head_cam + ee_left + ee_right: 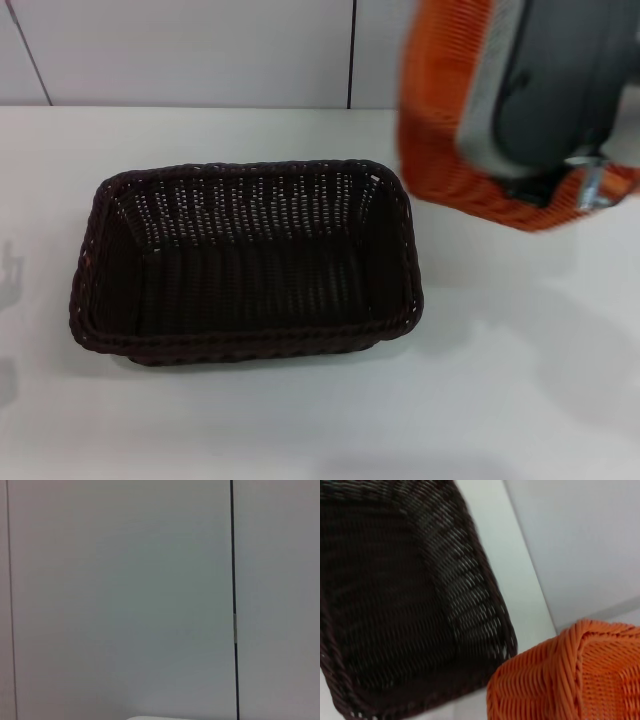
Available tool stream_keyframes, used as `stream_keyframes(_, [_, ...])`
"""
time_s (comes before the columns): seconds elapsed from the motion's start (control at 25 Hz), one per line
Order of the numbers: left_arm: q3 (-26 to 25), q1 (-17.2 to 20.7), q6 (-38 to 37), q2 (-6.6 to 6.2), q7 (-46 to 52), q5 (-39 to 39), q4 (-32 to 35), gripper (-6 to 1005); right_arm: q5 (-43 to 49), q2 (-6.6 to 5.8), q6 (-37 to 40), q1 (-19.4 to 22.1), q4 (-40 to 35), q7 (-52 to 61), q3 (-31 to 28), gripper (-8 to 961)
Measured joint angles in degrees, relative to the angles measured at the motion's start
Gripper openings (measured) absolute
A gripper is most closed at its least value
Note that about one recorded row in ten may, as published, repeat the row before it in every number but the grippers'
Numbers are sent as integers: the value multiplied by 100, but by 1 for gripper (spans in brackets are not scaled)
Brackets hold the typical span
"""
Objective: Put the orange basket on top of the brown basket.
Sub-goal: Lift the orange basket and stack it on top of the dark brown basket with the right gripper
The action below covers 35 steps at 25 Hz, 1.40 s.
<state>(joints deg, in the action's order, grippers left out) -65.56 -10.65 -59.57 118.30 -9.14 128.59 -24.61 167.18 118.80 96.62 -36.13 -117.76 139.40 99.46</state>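
Observation:
The orange basket [437,150] hangs tilted in the air at the right, above the table and just right of the brown basket's far right corner. My right gripper [566,186] grips it at its rim, and the grey wrist covers much of it. The brown basket [240,170] stands upright and empty on the white table, centre left. In the right wrist view the orange basket [555,680] is close beside the brown basket's [470,580] rim. My left gripper is out of view; its wrist camera shows only the wall.
The white table [300,430] runs under both baskets, with open surface in front and to the right. A white panelled wall [200,50] with a dark seam [351,50] stands behind the table.

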Motion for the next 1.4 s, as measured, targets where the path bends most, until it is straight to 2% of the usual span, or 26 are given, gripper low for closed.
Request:
stream_keyframes(0.28, [9,-46,36,17,2,-37,0,709,0,-3,-585,103,-14,-1366,773,228])
stream_keyframes(0.4, [-18,-51,37,21,64,-37,0,709,-3,-91,-738,131,-7,-2141,1145,235])
stream_keyframes(0.68, [-70,-10,20,13,142,-37,0,709,-5,-132,-862,237,-34,-3220,1464,250])
stream_keyframes(0.76, [-84,-11,24,10,143,-35,0,709,-5,-129,-1037,363,-36,-3520,1594,254])
stream_keyframes(0.8, [-90,-14,29,10,143,-35,1,709,-2,-94,-1275,569,-43,-3964,1717,256])
stream_keyframes(1.0, [-113,-67,52,9,147,-35,19,709,0,-37,-1678,838,-61,-4652,1934,267])
stream_keyframes(1.16, [-114,-83,59,8,149,-35,19,709,2,-35,-1891,978,-61,-4922,2047,275])
stream_keyframes(1.4, [-125,-87,60,14,150,-42,14,709,8,4,-2210,1438,-49,-5541,2163,288])
